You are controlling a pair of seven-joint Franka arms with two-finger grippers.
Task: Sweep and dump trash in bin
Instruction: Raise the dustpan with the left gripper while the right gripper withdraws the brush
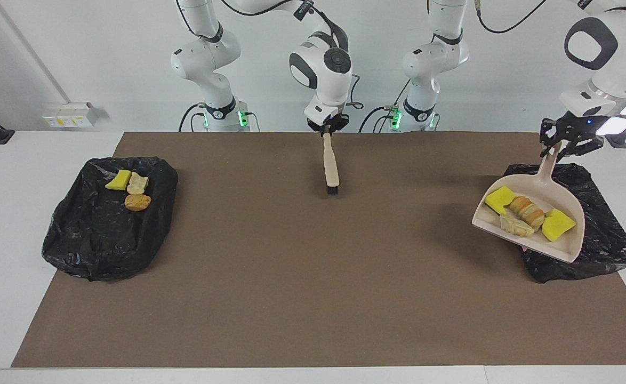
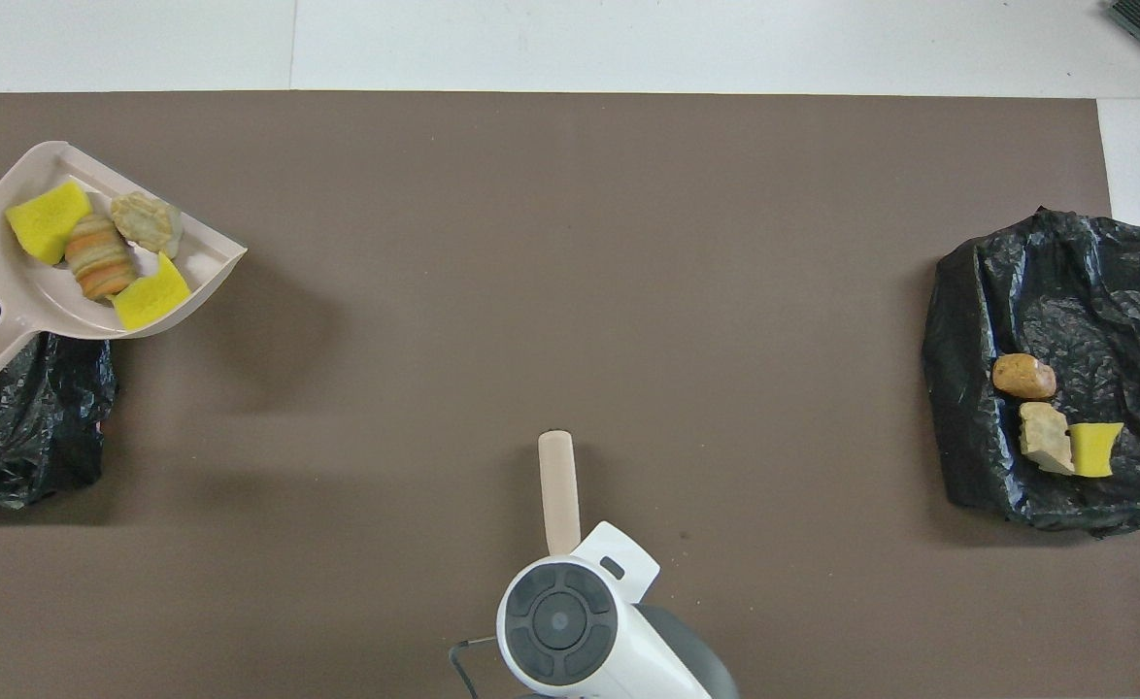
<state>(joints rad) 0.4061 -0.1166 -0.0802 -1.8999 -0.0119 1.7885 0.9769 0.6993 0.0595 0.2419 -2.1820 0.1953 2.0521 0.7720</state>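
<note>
step: carry-to-dump. left gripper is clamped on the handle of the dustpan, raised in the air at the left arm's end of the table.
trash: four pieces in the dustpan — two yellow sponge chunks, a striped bread lump and a pale lump. None has slid out; the pan looks roughly level, mouth pointing away from the robots.
target: black bin lined with a bag, at the left arm's end of the tabletop. The pan already overlaps the edge of it in both views.
next move: my read is centre the pan over the bin opening, then tip the mouth down so the load slides off. Tip too early and pieces land on the brown mat next to the bin.
right gripper: clenched on the brush, hanging bristles-down over the robots' edge of the mat, mid-table. Still moving toward the left arm's side, well apart from the dump path.
other: second black bin at the right arm's end of the tabletop, with three pieces lying on its bag near the corner closest to the robots.
obstruction: nothing between pan and bin. Crumpled bag could hide the bin's real rim; can't tell how deep the opening is.
</note>
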